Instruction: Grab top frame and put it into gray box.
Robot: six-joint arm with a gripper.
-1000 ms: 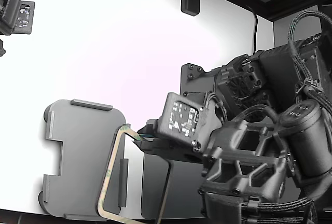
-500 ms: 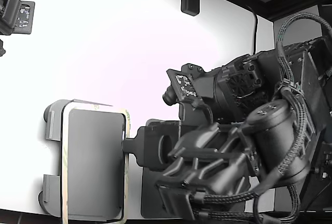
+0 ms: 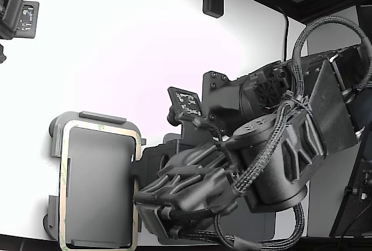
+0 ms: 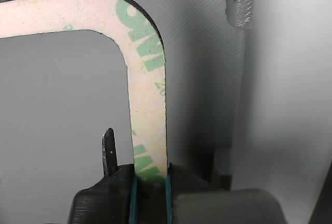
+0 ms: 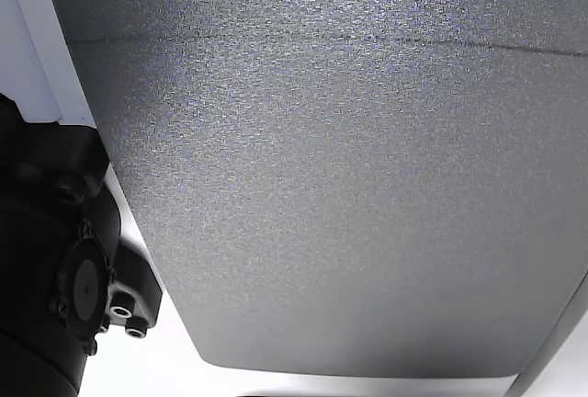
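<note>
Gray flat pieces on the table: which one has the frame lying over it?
The light gray box with raised edge tabs; the top frame outlines it. The darker flat mat sits beside, under the hand.

In the exterior view the gray box (image 3: 57,146) sits on the table (image 3: 116,47) at the exterior view's lower left. The top frame (image 3: 65,164) lies over the box, inside its outline. The arm (image 3: 261,152) fills the exterior view's right, reaching toward the box's right edge. In the wrist view the gripper (image 4: 150,190) has 1 side of the frame (image 4: 148,105) between its jaws, with a box tab (image 4: 239,9) beyond
</note>
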